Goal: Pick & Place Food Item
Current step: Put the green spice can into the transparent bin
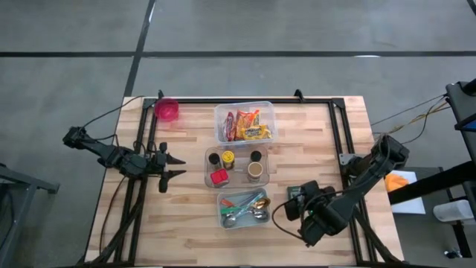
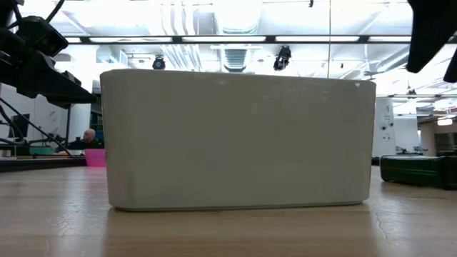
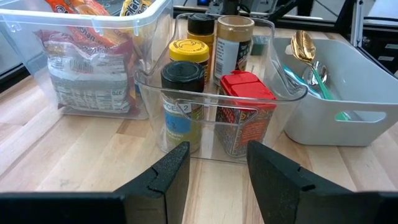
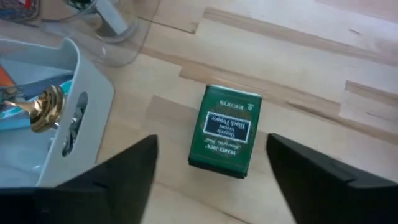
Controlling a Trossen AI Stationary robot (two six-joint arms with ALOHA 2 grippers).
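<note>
A green tin of black pepper (image 4: pixel 225 130) lies flat on the wooden table, label up, just right of the grey cutlery bin (image 4: pixel 56 124). In the high view the tin (image 1: pixel 296 193) shows at the tip of my right arm. My right gripper (image 4: pixel 211 142) hangs over it, pointing steeply down, open, one finger on each side of the tin and clear of it. My left gripper (image 3: pixel 217 165) waits at the table's left, open and with nothing between its fingers, pointing at the clear bin of spice jars (image 3: pixel 211 93).
Three bins stand in a row down the table's middle: a clear one with snack packets (image 1: pixel 244 123), a clear one with spice jars (image 1: pixel 236 165), and the grey one with cutlery (image 1: pixel 244 210). A pink cup (image 1: pixel 166 109) stands at the far left. The grey bin (image 2: pixel 239 139) fills the low view.
</note>
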